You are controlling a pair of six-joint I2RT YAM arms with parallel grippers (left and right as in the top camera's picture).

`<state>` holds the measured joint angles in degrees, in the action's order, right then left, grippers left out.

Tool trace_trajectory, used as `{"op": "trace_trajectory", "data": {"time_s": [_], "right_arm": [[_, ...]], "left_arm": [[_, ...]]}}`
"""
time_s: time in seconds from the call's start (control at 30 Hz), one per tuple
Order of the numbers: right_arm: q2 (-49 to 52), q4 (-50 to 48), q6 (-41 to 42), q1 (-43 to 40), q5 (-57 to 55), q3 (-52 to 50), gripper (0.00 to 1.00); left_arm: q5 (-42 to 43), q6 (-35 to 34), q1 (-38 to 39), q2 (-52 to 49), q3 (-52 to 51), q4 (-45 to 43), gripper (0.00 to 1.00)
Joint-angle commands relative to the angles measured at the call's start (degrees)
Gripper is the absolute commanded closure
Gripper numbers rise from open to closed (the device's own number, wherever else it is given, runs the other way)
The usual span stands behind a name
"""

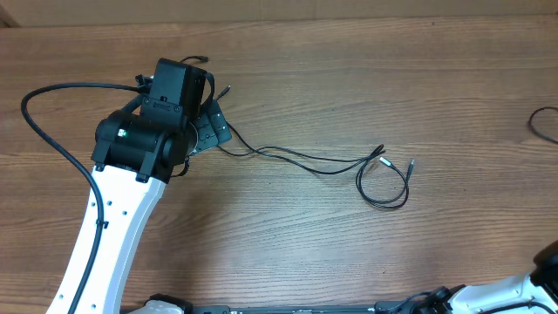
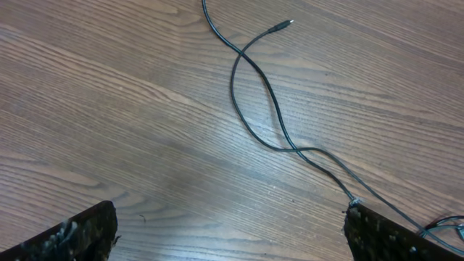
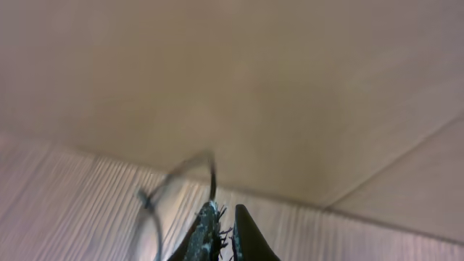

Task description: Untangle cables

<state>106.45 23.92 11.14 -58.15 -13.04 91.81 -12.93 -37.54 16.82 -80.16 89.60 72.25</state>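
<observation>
Cables (image 2: 240, 49) lie across the middle of the table (image 1: 261, 244), crossing twice just ahead of my wide-open left gripper (image 2: 232, 225). I should close on one strand only, near the upper-centre crossing, and draw it aside gently. My right gripper (image 3: 225, 210) has its fingers pressed together.

Left arm (image 1: 113, 235): white link with small dark screw holes, black joint housing (image 1: 139, 144) carrying a green indicator light (image 1: 123, 133), thick black cable (image 1: 78, 85) attached. Gripper fingers (image 2: 80, 235): black, scuffed with pale flecks
</observation>
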Motion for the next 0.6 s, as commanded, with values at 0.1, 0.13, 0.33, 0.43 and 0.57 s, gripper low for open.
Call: {"op": "trace_trajectory", "data": {"time_s": [0.1,0.13,0.33,0.43,0.57], "right_arm": [[1.11,-1.01,4.13,-5.25,17.62,0.42,0.75],[1.46,-0.68,4.81,-5.57,20.0,0.42,0.6],[0.98,1.05,7.76,-4.52,39.91,0.44,0.0],[0.55,2.08,11.91,-2.45,53.18,0.44,0.0],[0.2,4.5,12.9,2.89,64.32,0.44,0.0]], "left_arm": [[-0.98,0.26,-0.39,0.76,0.46,-0.07,0.0],[-0.98,0.26,-0.39,0.76,0.46,-0.07,0.01],[-0.98,0.26,-0.39,0.76,0.46,-0.07,0.0],[-0.98,0.26,-0.39,0.76,0.46,-0.07,0.01],[-0.98,0.26,-0.39,0.76,0.46,-0.07,0.0]]}}
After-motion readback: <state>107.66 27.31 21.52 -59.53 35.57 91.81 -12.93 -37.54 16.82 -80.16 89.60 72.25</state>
